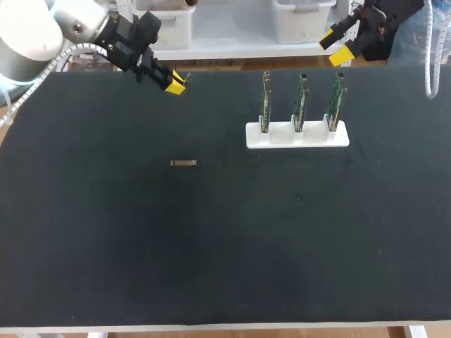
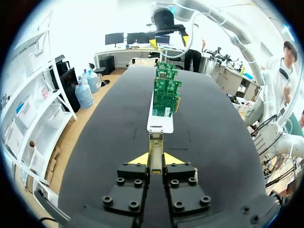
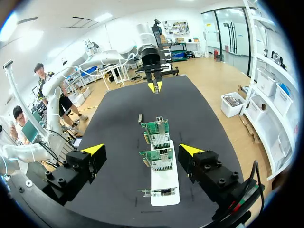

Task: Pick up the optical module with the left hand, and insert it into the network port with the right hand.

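- The optical module [image 2: 155, 148], a slim metal bar, is clamped between the nearly closed fingers of the left gripper [image 2: 156, 160]. It is held by its tail with the free end sticking out ahead. I judge that this leaves most of its length bare for a handover to the other arm.
- The left gripper hangs over the table's [image 1: 211, 246] far edge, left of the middle. It points the module along that edge, in line with the row of cards.
- A second slim metal piece [image 1: 184, 163], alike in look, lies flat on the table left of the middle. It is nearer the front than the left gripper and well apart from everything else.
- Three green cards [image 1: 301, 102] stand upright in slots of a white holder [image 1: 296, 135] near the far edge, right of the middle. Standing this way keeps each card's metal network port [image 3: 160, 127] up off the table, though I cannot tell which way its mouth faces.
- The right gripper [image 1: 336, 48] hovers by the far edge, just behind the holder's right end. Its fingers are spread wide and hold nothing. It looks down the row of cards, and I judge it is placed to receive the module.
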Controlling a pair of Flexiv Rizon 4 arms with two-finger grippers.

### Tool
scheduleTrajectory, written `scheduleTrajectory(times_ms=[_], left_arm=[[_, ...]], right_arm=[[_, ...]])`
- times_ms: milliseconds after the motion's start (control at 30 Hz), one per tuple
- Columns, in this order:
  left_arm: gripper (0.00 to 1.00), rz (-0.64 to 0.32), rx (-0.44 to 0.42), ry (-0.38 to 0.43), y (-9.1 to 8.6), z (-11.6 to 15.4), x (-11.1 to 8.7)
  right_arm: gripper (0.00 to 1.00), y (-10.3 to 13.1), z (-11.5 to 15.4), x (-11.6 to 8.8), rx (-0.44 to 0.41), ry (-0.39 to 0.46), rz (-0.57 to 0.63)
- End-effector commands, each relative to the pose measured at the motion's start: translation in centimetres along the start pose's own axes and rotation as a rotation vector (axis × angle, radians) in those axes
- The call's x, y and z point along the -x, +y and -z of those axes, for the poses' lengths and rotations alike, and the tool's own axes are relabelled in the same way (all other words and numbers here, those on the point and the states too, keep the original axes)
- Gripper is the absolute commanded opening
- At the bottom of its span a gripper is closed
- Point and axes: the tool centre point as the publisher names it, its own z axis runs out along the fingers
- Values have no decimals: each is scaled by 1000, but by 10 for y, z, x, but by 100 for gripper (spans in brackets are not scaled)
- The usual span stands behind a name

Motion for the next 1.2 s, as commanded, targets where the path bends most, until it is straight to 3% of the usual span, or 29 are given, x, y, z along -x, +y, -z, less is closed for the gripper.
scheduleTrajectory(times_ms=[33, 933, 1200], left_arm=[[0, -15, 6, 8, 3, 0, 4], [0, -15, 6, 8, 3, 0, 4], [0, -123, -6, -180, 11, 2, 38]], right_arm=[[100, -8, 2, 2, 403, 3, 0], [100, -8, 2, 2, 403, 3, 0], [100, -8, 2, 2, 403, 3, 0]])
